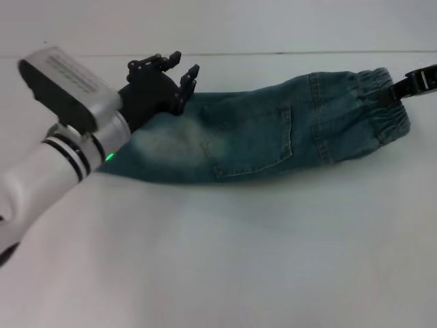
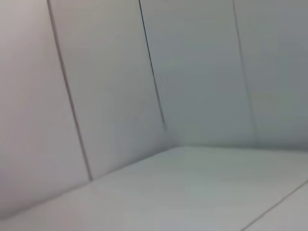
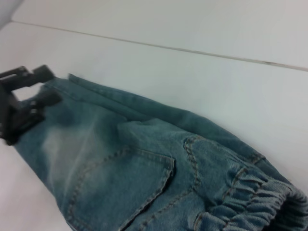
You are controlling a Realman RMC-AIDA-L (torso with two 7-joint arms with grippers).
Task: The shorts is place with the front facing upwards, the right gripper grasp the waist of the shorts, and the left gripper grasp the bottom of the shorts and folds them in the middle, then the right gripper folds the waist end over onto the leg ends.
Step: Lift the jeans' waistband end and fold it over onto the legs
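The blue-green denim shorts (image 1: 259, 133) lie across the white table, doubled lengthwise with a stitched pocket (image 1: 249, 147) facing up. The gathered waist (image 1: 382, 102) points right and the faded leg ends (image 1: 157, 147) point left. My left gripper (image 1: 181, 72) hovers open at the far corner of the leg ends, holding nothing. The right wrist view shows it (image 3: 24, 103) by the hem of the shorts (image 3: 144, 159). Only the tip of my right gripper (image 1: 413, 82) shows, at the right edge against the waist (image 3: 250, 202). The left wrist view shows none of the shorts.
The left arm's silver-white forearm (image 1: 61, 157) covers the near left corner of the shorts. The white table (image 1: 239, 260) stretches toward me in front of them. A white wall with seams (image 2: 144, 72) stands behind the table.
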